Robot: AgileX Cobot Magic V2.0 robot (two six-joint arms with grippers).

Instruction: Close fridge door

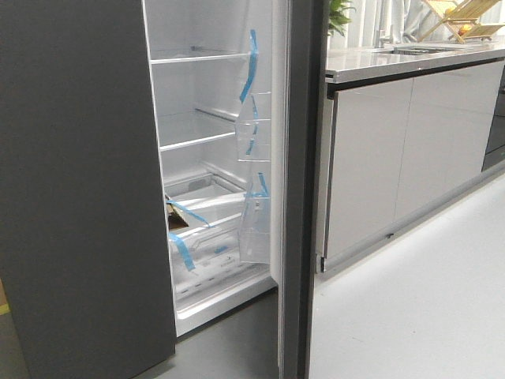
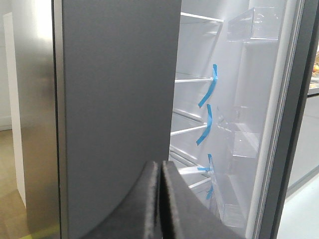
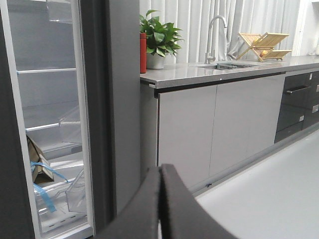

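Observation:
The fridge door [image 1: 304, 189] stands open, seen nearly edge-on in the front view, dark grey outside with a white lining and clear bins [image 1: 254, 130] carrying blue tape. It also shows in the left wrist view [image 2: 294, 124] and the right wrist view [image 3: 117, 99]. My left gripper [image 2: 160, 164] is shut and empty, in front of the edge of the other dark grey panel [image 2: 119, 99]. My right gripper [image 3: 160, 168] is shut and empty, just outside the open door's outer face. Neither gripper shows in the front view.
The closed dark grey panel [image 1: 79, 181] fills the left. Glossy light grey cabinet fronts [image 1: 410, 150] under a steel counter [image 3: 224, 69] run to the right of the door, with a plant [image 3: 158, 37], tap [image 3: 214, 30] and wooden rack [image 3: 264, 42]. The pale floor [image 1: 418, 300] lies in front.

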